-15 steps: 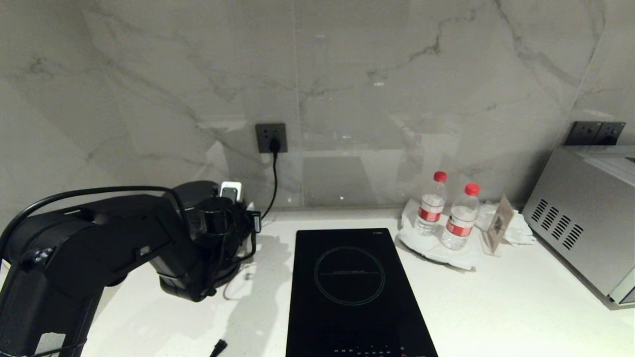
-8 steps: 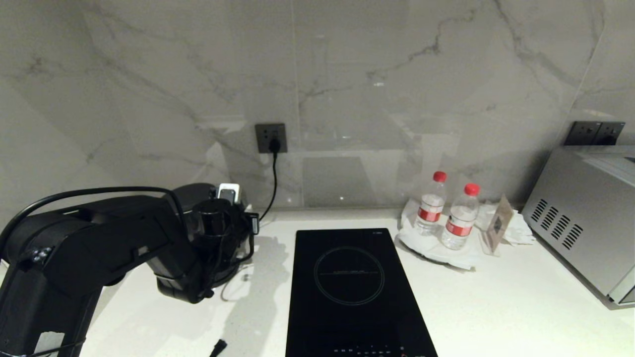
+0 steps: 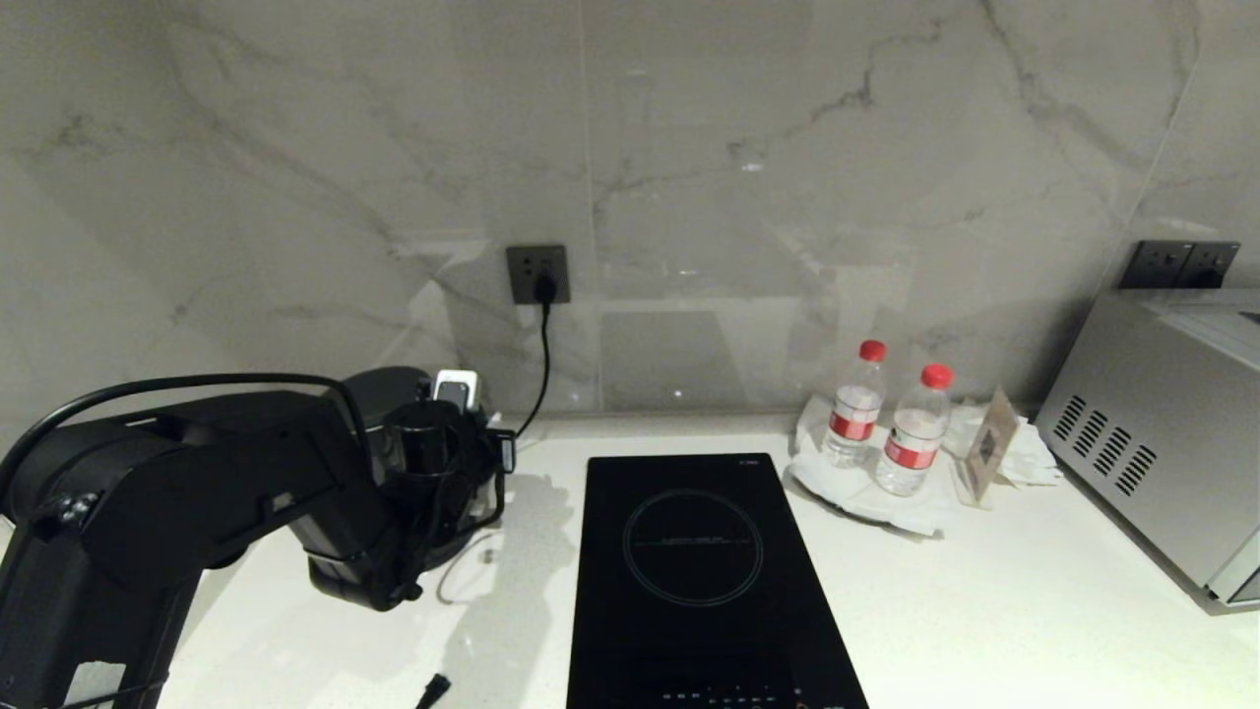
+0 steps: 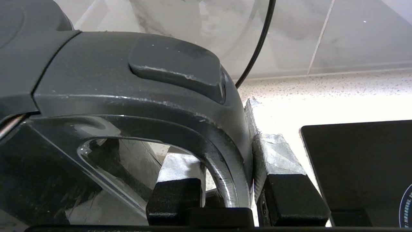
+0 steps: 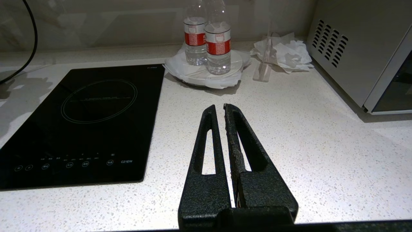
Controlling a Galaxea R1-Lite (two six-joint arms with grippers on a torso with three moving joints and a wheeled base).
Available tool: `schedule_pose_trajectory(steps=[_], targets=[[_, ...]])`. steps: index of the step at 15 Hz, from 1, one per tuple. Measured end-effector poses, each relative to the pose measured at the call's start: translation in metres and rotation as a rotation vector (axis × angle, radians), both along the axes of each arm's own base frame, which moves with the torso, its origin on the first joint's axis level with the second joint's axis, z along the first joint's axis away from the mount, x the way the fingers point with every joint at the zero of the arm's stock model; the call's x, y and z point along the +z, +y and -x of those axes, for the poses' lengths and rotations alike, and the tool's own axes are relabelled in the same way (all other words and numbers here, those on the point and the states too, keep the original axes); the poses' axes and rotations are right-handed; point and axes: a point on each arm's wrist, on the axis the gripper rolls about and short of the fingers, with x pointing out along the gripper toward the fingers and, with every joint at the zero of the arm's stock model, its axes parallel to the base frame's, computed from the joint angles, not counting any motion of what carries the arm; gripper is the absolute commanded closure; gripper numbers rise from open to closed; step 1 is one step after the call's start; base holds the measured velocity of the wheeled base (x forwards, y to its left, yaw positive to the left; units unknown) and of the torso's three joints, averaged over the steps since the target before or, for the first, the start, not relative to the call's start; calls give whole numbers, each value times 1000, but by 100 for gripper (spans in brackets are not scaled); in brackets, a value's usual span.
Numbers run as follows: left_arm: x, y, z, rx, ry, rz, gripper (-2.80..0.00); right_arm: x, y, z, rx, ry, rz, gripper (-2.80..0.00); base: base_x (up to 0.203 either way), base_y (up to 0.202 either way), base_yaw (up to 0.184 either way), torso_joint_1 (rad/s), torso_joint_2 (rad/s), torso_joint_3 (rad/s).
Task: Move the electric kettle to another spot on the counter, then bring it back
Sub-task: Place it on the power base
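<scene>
The electric kettle [image 3: 379, 386] is at the back left of the counter [image 3: 984, 611], mostly hidden behind my left arm; only its dark top shows in the head view. My left gripper [image 3: 482, 448] is at the kettle's right side. In the left wrist view the kettle's big loop handle [image 4: 145, 96] fills the picture, and the left gripper [image 4: 225, 151] is shut on it, one finger inside the loop and one outside. My right gripper [image 5: 218, 108] hangs shut and empty over bare counter [image 5: 305, 154], right of the hob.
A black glass hob [image 3: 694, 571] lies mid-counter, just right of the kettle. A cord [image 3: 544, 345] runs down from the wall socket [image 3: 537, 274]. Two water bottles [image 3: 854, 404] stand on a plate [image 3: 847, 497] at the back right, and a steel appliance [image 3: 1152, 433] stands at the far right.
My left arm has edged slightly left and down, its gripper still shut on the kettle's handle. Nothing else has moved.
</scene>
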Motion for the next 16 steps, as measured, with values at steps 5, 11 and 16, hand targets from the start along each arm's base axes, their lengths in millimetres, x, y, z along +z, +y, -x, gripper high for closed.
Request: schedule_pose_trajectory(steps=[5, 11, 16], targets=[[0, -1, 8, 1, 18, -9, -280, 0, 0, 0, 0, 0, -1, 0, 0, 0, 0, 0, 0, 0], [2, 0, 22, -13, 30, -6, -280, 0, 0, 0, 0, 0, 0, 0, 0, 0, 0, 0, 0, 0], [-3, -3, 34, -33, 47, -8, -280, 0, 0, 0, 0, 0, 0, 0, 0, 0, 0, 0, 0, 0]])
